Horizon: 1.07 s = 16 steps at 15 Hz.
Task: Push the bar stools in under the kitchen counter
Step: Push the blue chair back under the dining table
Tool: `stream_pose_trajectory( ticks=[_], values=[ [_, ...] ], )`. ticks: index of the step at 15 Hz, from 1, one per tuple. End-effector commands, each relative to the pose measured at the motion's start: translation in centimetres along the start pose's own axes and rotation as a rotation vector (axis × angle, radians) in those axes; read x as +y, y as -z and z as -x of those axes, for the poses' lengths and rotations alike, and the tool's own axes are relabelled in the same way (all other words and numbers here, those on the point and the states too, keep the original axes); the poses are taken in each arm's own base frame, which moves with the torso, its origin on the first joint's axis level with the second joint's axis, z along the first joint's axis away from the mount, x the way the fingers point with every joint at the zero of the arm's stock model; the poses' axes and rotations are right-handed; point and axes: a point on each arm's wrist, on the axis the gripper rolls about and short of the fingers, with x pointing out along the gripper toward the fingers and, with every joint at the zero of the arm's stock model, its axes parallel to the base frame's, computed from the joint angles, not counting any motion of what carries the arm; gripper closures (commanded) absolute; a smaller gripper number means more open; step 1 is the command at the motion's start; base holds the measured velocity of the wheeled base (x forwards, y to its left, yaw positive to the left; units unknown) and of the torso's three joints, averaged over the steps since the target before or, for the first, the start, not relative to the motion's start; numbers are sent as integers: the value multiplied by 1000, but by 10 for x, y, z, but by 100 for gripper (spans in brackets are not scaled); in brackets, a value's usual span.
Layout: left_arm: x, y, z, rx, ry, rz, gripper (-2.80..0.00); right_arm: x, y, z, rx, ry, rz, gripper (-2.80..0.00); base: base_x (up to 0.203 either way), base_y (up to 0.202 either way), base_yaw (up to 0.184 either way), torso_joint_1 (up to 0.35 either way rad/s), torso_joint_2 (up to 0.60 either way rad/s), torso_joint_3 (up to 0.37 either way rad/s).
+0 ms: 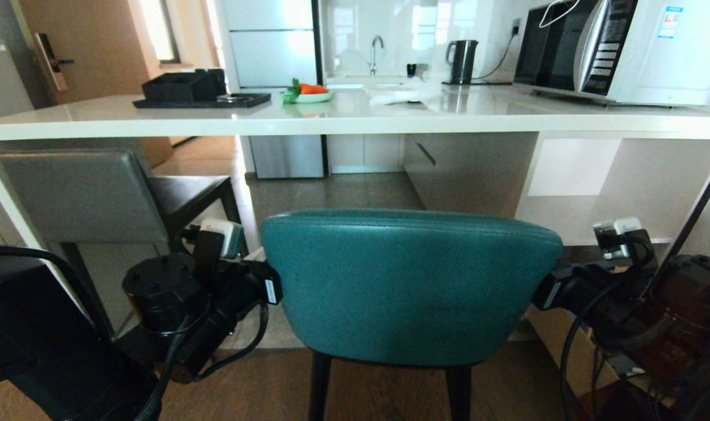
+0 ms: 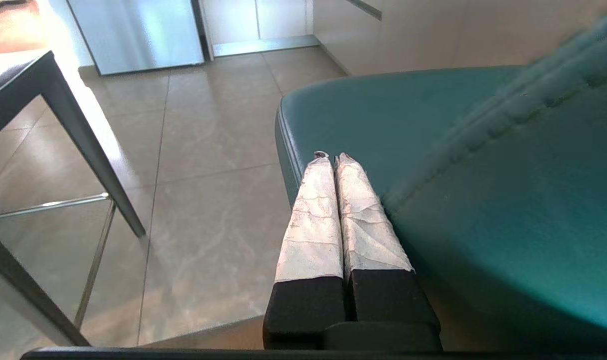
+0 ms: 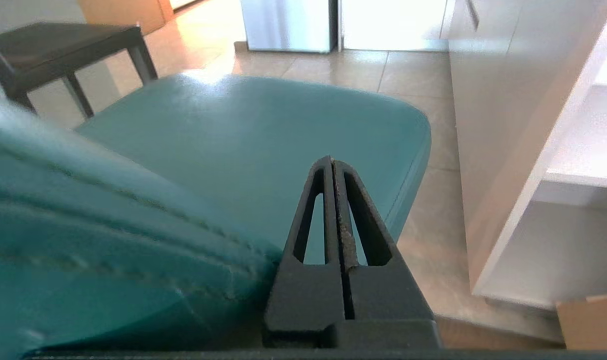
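The kitchen counter [image 1: 355,120], a long white worktop, spans the head view, with a microwave [image 1: 624,49] at its right end, a black kettle [image 1: 462,60] and a black tray [image 1: 203,100] carrying a black box [image 1: 182,86]. A pale green plate [image 1: 313,96] holds a carrot [image 1: 312,89] and green leaves. The teal bar stool [image 1: 410,286] stands just before the counter, its seat reaching under the edge. The grey bar stool [image 1: 83,196] sits at the left, tucked beneath. The left gripper [image 2: 332,159], clenched on nothing, lies against the teal back's left side; the right gripper [image 3: 332,162], likewise clenched and empty, lies against its right side.
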Motion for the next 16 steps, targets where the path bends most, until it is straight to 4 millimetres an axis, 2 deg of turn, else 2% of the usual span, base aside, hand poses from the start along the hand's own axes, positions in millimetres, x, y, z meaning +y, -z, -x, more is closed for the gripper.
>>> stream_pose_trajectory(
  ticks=[1, 8, 16],
  values=[
    [0, -2, 1, -9, 1, 2, 0, 0, 0, 0, -2, 0, 0, 0, 0, 0, 0, 0, 0, 0],
    [0, -2, 1, -11, -1, 2, 0, -1, 0, -9, -13, -2, 1, 0, 0, 0, 0, 0, 0, 0],
    [1, 1, 0, 0, -6, 3, 0, -4, 2, -66, -77, -4, 71, 0, 0, 0, 0, 0, 0, 0]
  ],
)
